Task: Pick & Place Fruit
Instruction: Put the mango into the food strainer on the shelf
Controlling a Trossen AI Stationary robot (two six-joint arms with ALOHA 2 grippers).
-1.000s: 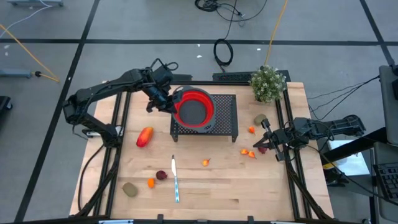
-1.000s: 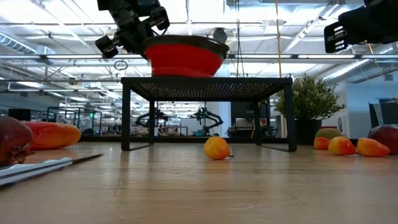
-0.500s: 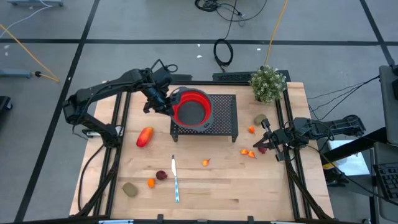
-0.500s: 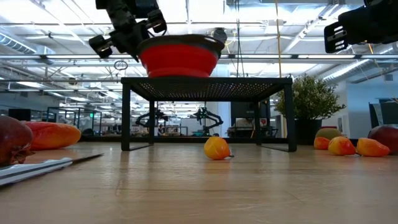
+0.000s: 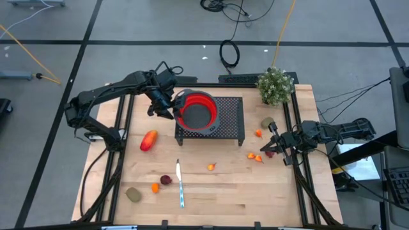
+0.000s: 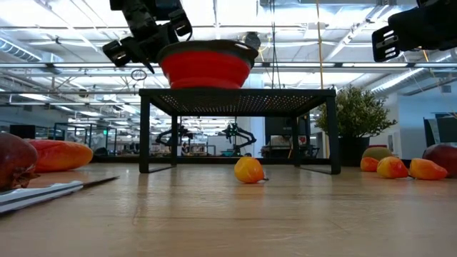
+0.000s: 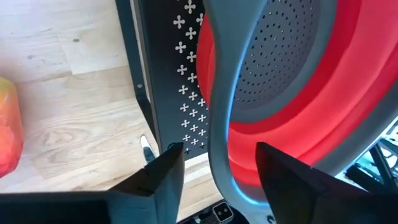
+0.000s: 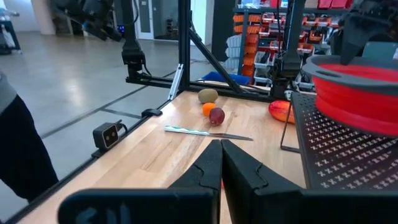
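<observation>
Bowl: round red collapsible bowl with grey rim (image 5: 197, 112) sits upper centre of the high view on the black perforated metal stand (image 5: 231, 130), probably as the drop point.
Left gripper (image 5: 162, 108): fingers apart, straddling the bowl's rim, not clamped.
Right gripper (image 5: 273, 145): fingers together, waiting at right edge.
Fruit: red-orange oval fruit (image 5: 149, 140) lies left of stand on the pale wooden table (image 5: 217, 198), long axis running upper-right to lower-left; smaller pieces scattered below and right.

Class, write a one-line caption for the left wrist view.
Left gripper straddling the grey rim of the red bowl on the black perforated rack.
</observation>
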